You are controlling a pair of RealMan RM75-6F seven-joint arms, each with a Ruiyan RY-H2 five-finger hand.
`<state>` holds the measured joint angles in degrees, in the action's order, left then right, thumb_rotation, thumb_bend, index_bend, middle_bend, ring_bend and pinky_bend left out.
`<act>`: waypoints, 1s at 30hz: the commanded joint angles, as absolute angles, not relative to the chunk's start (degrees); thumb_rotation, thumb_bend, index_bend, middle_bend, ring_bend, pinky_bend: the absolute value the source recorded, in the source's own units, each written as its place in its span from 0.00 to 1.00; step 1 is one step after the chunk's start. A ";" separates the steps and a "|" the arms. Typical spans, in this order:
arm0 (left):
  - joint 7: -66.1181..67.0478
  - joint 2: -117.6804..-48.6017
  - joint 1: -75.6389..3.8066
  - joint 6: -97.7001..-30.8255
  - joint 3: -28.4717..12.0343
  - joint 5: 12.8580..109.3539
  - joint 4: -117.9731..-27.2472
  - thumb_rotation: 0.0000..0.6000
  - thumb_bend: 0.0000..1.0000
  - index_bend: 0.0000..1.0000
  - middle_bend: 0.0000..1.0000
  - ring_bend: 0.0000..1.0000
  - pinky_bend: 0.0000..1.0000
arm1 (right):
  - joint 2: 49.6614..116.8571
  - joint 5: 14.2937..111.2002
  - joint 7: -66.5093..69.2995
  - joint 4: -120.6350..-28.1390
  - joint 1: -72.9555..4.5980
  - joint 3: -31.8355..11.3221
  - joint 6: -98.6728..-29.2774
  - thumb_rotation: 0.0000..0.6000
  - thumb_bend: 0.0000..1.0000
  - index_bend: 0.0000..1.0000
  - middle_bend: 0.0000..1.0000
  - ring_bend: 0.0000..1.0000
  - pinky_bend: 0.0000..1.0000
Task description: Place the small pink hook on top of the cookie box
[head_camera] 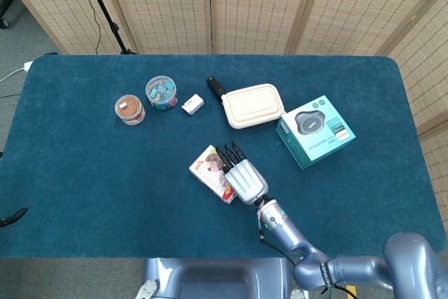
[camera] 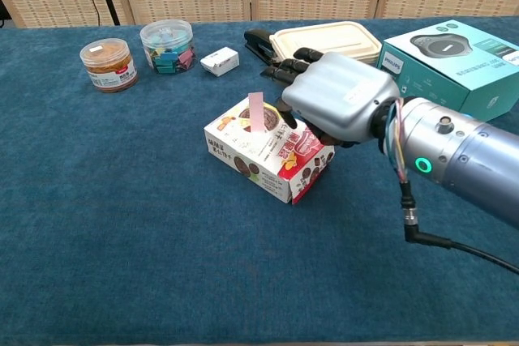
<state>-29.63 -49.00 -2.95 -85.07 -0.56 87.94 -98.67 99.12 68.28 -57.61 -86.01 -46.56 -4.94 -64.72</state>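
The cookie box (camera: pixel 265 157) lies on the blue tablecloth in the chest view; the head view shows this cookie box (head_camera: pixel 211 174) near the table's front middle. A small pink hook (camera: pixel 256 111) stands upright on its top face. My right hand (camera: pixel 334 96) hovers just right of the hook over the box's right end, fingers stretched out and holding nothing. The thumb hangs close to the hook without touching it. In the head view the right hand (head_camera: pixel 245 177) covers the box's right part. My left hand's fingertips show at the left edge of the head view.
At the back stand an orange-lidded jar (camera: pixel 108 63), a clear tub of clips (camera: pixel 167 46), a small white box (camera: pixel 220 61), a black stapler (camera: pixel 258 42), a beige lunch box (camera: pixel 327 44) and a teal carton (camera: pixel 454 70) at the right.
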 commanded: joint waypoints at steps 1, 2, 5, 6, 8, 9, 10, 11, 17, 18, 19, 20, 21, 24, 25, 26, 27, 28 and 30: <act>-29.67 -48.97 -3.02 -84.88 -0.50 87.98 -98.76 1.00 0.14 0.00 0.00 0.00 0.00 | 96.29 70.10 -55.63 -88.97 -45.48 -5.16 -66.40 1.00 1.00 0.36 0.00 0.00 0.00; -29.69 -48.96 -3.03 -84.83 -0.47 88.00 -98.80 1.00 0.14 0.00 0.00 0.00 0.00 | 95.61 70.60 -55.03 -89.66 -45.22 -5.19 -66.78 1.00 1.00 0.34 0.00 0.00 0.00; -29.11 -49.02 -2.97 -84.84 -0.31 88.20 -98.91 1.00 0.14 0.00 0.00 0.00 0.00 | 91.82 72.98 -51.65 -92.90 -43.40 -5.39 -69.53 1.00 0.77 0.19 0.00 0.00 0.00; -28.92 -49.06 -2.93 -84.90 -0.29 88.22 -98.96 1.00 0.14 0.00 0.00 0.00 0.00 | 91.14 73.41 -51.06 -93.38 -43.08 -5.28 -69.86 1.00 0.65 0.14 0.00 0.00 0.00; -27.80 -49.31 -2.61 -85.24 -0.10 88.28 -99.19 1.00 0.14 0.00 0.00 0.00 0.00 | 88.05 75.03 -47.50 -95.22 -41.15 -5.05 -72.02 1.00 0.30 0.03 0.00 0.00 0.00; -27.23 -49.47 -2.42 -85.44 -0.01 88.25 -99.30 1.00 0.14 0.00 0.00 0.00 0.00 | 86.80 75.80 -45.72 -95.92 -40.39 -4.84 -72.72 1.00 0.21 0.01 0.00 0.00 0.00; -26.58 -49.66 -2.21 -85.65 0.08 88.19 -99.40 1.00 0.14 0.00 0.00 0.00 0.00 | 85.56 76.63 -43.82 -96.48 -39.62 -4.57 -73.41 1.00 0.11 0.00 0.00 0.00 0.00; -25.69 -49.98 -1.90 -85.91 0.25 88.12 -99.49 1.00 0.14 0.00 0.00 0.00 0.00 | 83.92 77.84 -41.22 -97.10 -38.55 -4.09 -74.33 1.00 0.04 0.00 0.00 0.00 0.00; -23.94 -52.01 -0.19 -87.36 1.17 88.09 -98.77 1.00 0.14 0.00 0.00 0.00 0.00 | 77.60 82.86 -30.25 -98.74 -33.59 -1.35 -78.46 1.00 0.00 0.00 0.00 0.00 0.00; -24.13 -52.42 0.08 -87.51 1.32 88.03 -98.42 1.00 0.13 0.00 0.00 0.00 0.00 | 76.74 83.80 -28.03 -98.72 -32.67 -0.73 -79.20 1.00 0.00 0.00 0.00 0.00 0.00; -24.29 -52.83 0.37 -87.49 1.52 87.79 -97.98 1.00 0.13 0.00 0.00 0.00 0.00 | 75.86 84.81 -25.85 -98.32 -31.51 0.19 -80.11 1.00 0.00 0.00 0.00 0.00 0.00; -24.31 -53.13 0.61 -87.42 1.67 87.49 -97.59 1.00 0.13 0.00 0.00 0.00 0.00 | 75.01 86.35 -23.78 -97.24 -30.15 1.30 -81.57 1.00 0.00 0.00 0.00 0.00 0.00; -24.26 -53.36 0.75 -87.62 1.63 87.43 -97.29 1.00 0.13 0.00 0.00 0.00 0.00 | 74.67 87.69 -22.19 -96.07 -29.17 1.95 -82.80 1.00 0.00 0.00 0.00 0.00 0.00; -23.17 -54.48 1.53 -89.13 1.29 87.22 -96.29 1.00 0.13 0.00 0.00 0.00 0.00 | 74.52 89.95 -16.20 -91.76 -24.91 3.70 -87.39 1.00 0.00 0.00 0.00 0.00 0.00; -22.86 -54.73 1.67 -89.32 1.32 87.28 -96.15 1.00 0.13 0.00 0.00 0.00 0.00 | 74.61 90.43 -14.53 -90.57 -24.02 3.98 -88.26 1.00 0.00 0.00 0.00 0.00 0.00; -22.48 -54.95 1.79 -89.39 1.39 87.33 -96.03 1.00 0.13 0.00 0.00 0.00 0.00 | 74.69 90.51 -12.86 -89.38 -23.05 4.18 -89.08 1.00 0.00 0.00 0.00 0.00 0.00; -21.85 -55.23 1.88 -89.29 1.52 87.36 -95.93 1.00 0.13 0.00 0.00 0.00 0.00 | 74.81 90.25 -10.56 -87.65 -21.64 4.42 -90.09 1.00 0.00 0.00 0.00 0.00 0.00; -21.45 -55.39 1.90 -89.23 1.56 87.37 -95.92 1.00 0.13 0.00 0.00 0.00 0.00 | 74.99 90.36 -9.06 -86.41 -20.89 4.48 -90.70 1.00 0.00 0.00 0.00 0.00 0.00; -20.51 -55.68 1.94 -89.06 1.62 87.34 -96.00 1.00 0.13 0.00 0.00 0.00 0.00 | 75.46 89.97 -6.03 -83.66 -19.26 4.29 -91.73 1.00 0.00 0.00 0.00 0.00 0.00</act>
